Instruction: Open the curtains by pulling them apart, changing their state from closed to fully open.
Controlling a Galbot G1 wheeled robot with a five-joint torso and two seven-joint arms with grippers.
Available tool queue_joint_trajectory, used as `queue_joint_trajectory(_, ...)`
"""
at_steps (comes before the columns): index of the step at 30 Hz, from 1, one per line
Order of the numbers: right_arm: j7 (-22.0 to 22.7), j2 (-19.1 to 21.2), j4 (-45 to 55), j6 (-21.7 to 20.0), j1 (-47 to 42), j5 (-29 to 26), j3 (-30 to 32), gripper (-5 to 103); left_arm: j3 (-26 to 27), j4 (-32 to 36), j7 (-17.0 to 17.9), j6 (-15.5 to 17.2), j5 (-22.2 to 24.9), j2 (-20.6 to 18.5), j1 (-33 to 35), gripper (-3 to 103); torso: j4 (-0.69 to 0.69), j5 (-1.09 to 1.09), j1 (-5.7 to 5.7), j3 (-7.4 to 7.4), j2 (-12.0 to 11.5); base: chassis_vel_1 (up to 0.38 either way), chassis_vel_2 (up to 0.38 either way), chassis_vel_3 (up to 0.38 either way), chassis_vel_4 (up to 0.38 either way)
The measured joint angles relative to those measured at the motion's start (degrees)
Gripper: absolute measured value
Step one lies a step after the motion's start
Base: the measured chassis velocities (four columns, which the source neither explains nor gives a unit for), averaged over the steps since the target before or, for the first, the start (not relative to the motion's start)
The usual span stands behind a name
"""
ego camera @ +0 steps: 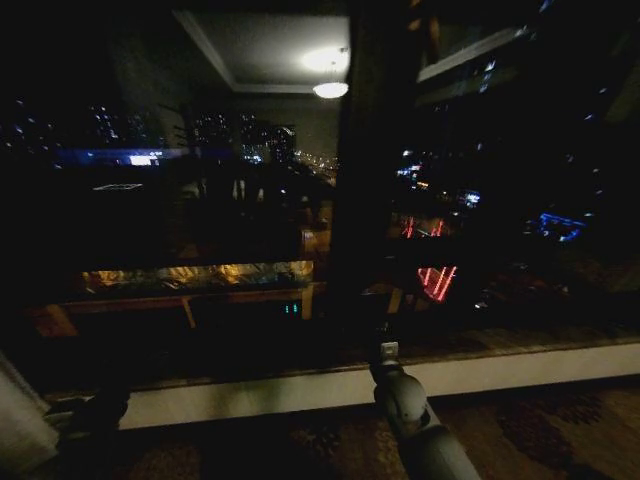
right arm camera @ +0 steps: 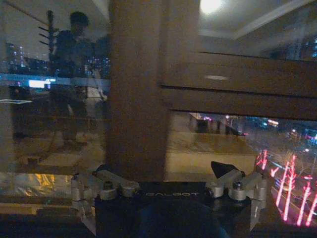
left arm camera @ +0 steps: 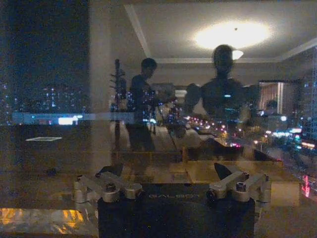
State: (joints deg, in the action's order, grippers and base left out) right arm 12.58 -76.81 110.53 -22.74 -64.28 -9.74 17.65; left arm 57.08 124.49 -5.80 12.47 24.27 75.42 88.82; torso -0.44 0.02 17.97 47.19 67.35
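Both arms reached toward the window: the left gripper (left arm camera: 173,186) and right gripper (right arm camera: 171,186) had fingers spread wide, empty. A pale curtain (ego camera: 22,425) edge hung at far left, glass (ego camera: 200,200) bare; finishing well probably meant checking both sides were fully bunched.

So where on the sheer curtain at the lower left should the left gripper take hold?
Probably its inner hanging edge, approached from the window's middle: the sheer curtain hangs gathered at the far left, and the open left gripper sits just to its right.
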Motion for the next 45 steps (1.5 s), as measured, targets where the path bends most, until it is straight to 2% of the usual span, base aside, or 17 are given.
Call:
queue_joint_trajectory(11, -0.02, 0.57, 1.37, -0.07, -1.83, 0.06, 1.49, 100, -1.64, 0.30, 0.04, -0.07, -0.98, 1.55, 0.37, 100, 0.01, 0.01, 0.00, 0.00, 0.00, -0.258, -0.449, 0.254, 0.445)
queue_joint_trajectory(21, -0.08, 0.64, 1.74, -0.07, -3.51, 0.18, 2.51, 100, -1.69, 0.22, 0.04, -0.13, -1.03, 1.42, 0.27, 100, 0.00, 0.01, 0.00, 0.00, 0.01, -0.213, -0.481, 0.209, 0.479)
queue_joint_trajectory(30, -0.09, 1.37, 2.59, -0.81, -3.87, 0.21, 2.67, 100, -1.75, 0.39, 0.04, -0.12, -1.05, 1.49, 0.29, 100, 0.01, -0.03, 0.02, 0.01, -0.01, -0.113, -0.402, 0.102, 0.400)
queue_joint_trajectory(35, -0.06, 1.61, 2.83, -1.35, -3.99, 0.26, 2.74, 100, -1.48, 0.34, 0.03, -0.13, -0.89, 1.29, 0.06, 100, -0.01, 0.04, 0.00, -0.01, 0.01, -0.081, -0.388, 0.067, 0.380)
queue_joint_trajectory(38, -0.04, 1.61, 2.83, -1.41, -3.95, 0.27, 2.73, 100, -1.43, 0.09, 0.03, -0.10, -0.83, 1.20, -0.02, 100, 0.01, -0.04, 0.00, 0.00, 0.00, -0.092, -0.411, 0.082, 0.412)
queue_joint_trajectory(45, -0.01, 1.59, 2.91, -1.51, -3.98, 0.37, 2.52, 100, -1.27, -0.32, 0.02, -0.10, -0.52, 1.07, -0.17, 100, -0.01, 0.01, 0.00, 0.00, 0.00, -0.044, -0.385, 0.057, 0.376)
